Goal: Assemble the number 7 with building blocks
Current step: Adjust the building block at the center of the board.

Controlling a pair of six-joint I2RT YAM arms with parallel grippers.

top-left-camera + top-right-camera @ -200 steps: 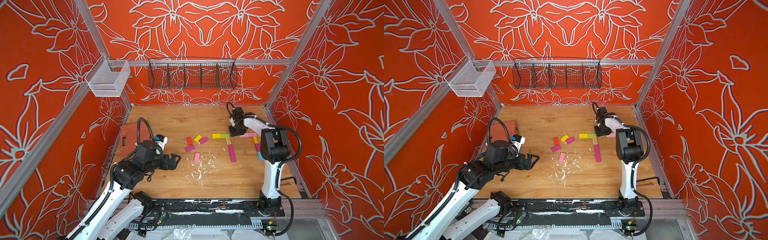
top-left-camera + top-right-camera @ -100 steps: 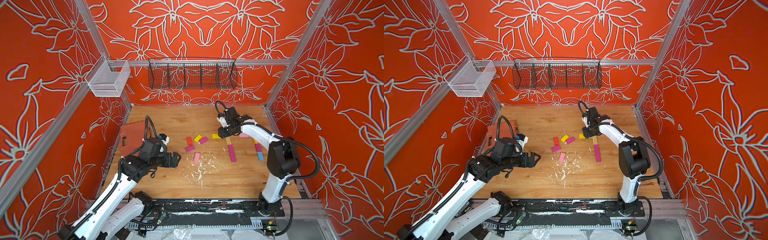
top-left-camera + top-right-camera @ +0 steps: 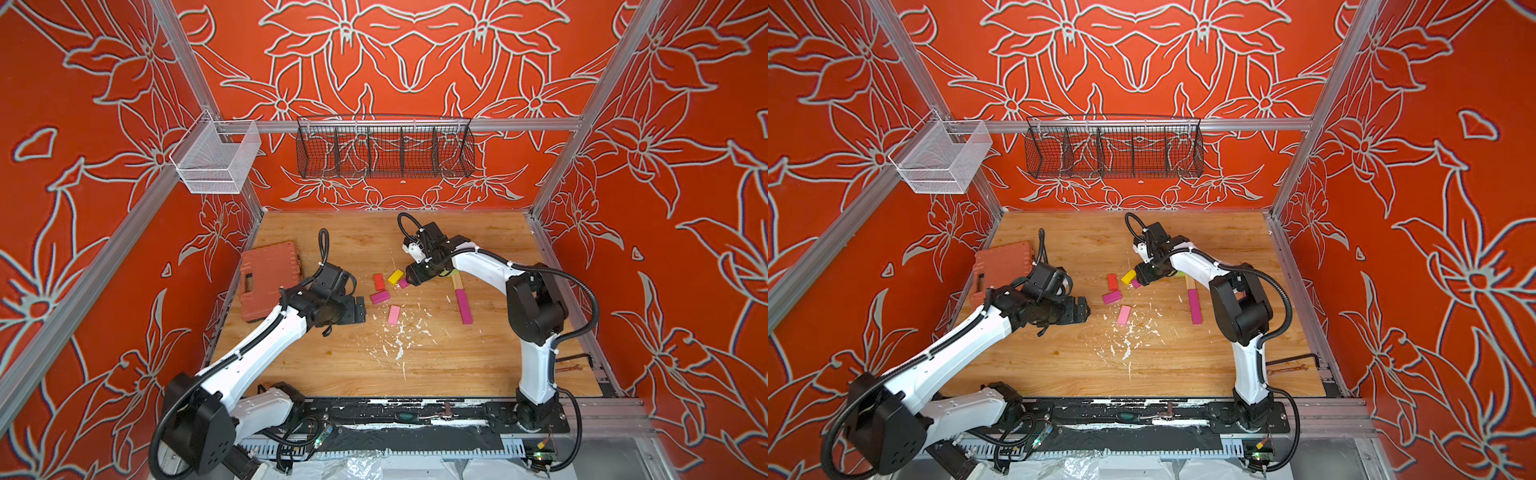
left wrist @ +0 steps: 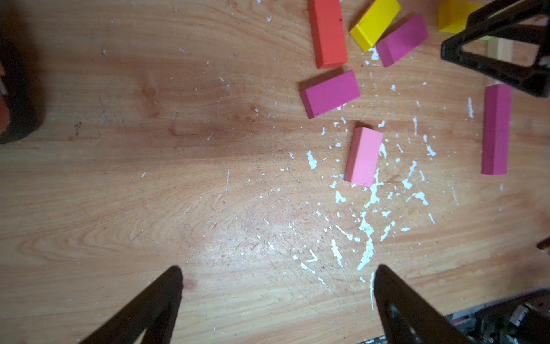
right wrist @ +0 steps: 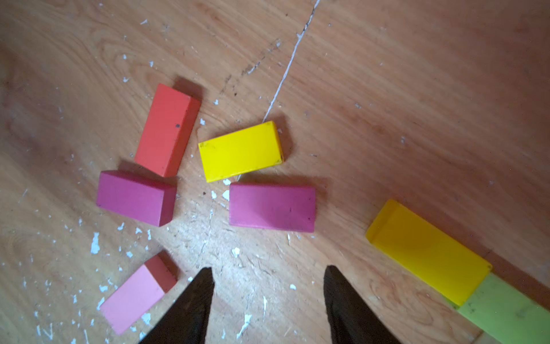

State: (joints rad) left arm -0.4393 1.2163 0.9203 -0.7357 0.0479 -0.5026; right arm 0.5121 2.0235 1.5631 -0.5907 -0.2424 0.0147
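The magenta block lies flat on the wooden table, just ahead of your right gripper. Its long axis runs crosswise, parallel to the gap between the jaws. Those jaws stand partly apart and hold nothing. The part-built number 7 lies to the robot's right. The right arm reaches over the loose blocks, wrist tipped down. The left gripper, wide and empty, hangs farther off.

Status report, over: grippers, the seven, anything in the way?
Left gripper open, empty. Right gripper open, empty, beside loose blocks. Seven partly laid. Tool case off to the side.
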